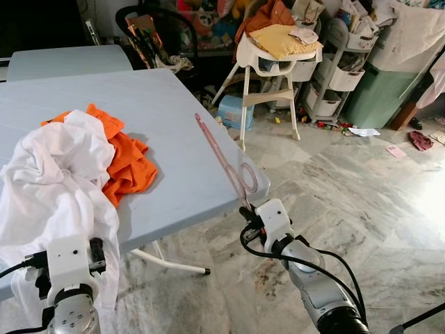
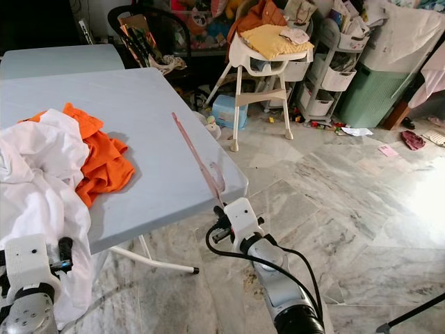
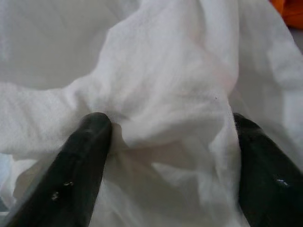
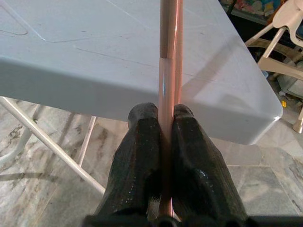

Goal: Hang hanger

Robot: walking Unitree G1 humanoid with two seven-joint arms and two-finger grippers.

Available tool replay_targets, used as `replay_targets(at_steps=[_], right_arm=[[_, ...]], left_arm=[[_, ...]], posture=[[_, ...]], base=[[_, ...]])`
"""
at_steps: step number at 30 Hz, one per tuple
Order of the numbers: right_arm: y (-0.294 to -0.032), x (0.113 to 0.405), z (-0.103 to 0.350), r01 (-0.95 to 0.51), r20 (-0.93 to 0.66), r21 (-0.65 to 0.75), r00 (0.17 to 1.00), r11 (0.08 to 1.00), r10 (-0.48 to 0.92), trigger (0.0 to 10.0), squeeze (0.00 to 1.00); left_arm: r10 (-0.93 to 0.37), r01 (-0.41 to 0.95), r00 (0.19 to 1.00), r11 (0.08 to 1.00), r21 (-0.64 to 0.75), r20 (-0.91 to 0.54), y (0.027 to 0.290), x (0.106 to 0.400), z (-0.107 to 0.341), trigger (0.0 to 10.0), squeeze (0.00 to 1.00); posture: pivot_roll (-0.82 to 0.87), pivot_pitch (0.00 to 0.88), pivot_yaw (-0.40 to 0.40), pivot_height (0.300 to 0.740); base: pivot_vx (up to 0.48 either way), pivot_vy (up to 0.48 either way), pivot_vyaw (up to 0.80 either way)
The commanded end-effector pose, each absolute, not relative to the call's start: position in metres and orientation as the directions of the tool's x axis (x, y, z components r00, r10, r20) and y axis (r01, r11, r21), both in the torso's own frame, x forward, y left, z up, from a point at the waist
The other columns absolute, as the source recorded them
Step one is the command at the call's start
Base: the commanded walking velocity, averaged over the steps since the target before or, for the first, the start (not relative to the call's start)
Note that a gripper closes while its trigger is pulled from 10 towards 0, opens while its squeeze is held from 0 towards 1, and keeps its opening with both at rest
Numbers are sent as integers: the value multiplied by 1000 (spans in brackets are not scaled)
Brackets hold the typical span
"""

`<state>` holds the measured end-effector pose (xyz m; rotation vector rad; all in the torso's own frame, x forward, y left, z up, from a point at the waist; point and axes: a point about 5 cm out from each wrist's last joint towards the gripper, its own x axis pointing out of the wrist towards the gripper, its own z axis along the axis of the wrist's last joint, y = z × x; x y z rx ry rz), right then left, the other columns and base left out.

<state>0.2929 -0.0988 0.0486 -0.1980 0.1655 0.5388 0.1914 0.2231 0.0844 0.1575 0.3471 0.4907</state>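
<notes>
The hanger [image 1: 226, 161] is a thin, pale pink, see-through plastic one, seen almost edge-on, so it reads as a long slim bar with its hook curling in a loop at the lower end. It stands tilted above the near corner of the light blue folding table [image 1: 160, 104], its long bar slanting up and back over the tabletop while the hook end hangs just off the table's edge. In the right wrist view the hanger [image 4: 169, 71] runs as a narrow copper-pink strip straight up from between the black fingers, with the table's rounded corner behind it.

The right gripper [image 4: 165, 116] is pressed together on the hanger's lower part, both fingers tight against the strip. Its silver arm reaches up from below the table's edge, wrist bent so the fingers point nearly level toward the corner, a black cable looping beside the wrist.

The left gripper [image 3: 170, 127] sits at the table's near edge, its fingers [image 3: 85, 156] spread apart with a fold of the white cloth [image 1: 55, 174] bulging between them; the cloth touches both tips but is not pinched. That white cloth lies heaped on the table and drapes over its edge, partly covering an orange garment [image 1: 128, 163] beside it on the tabletop.
</notes>
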Motion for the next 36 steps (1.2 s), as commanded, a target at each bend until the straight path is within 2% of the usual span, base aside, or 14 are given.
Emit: replay_targets(at_steps=[1,36], right_arm=[[-101,288,36,-539,-283,-131,825,832,490,10000,0],[-104,286,34,-527,-290,-135,831,839,475,10000,0]], left_arm=[[497,-443,807,866,230,-318,223,192,77,0,0],[530,-473,803,845,250,-273,233,206,83,0,0]], posture=[[122,0,-93,740],[111,0,-84,740]], base=[[0,0,0],[0,0,0]])
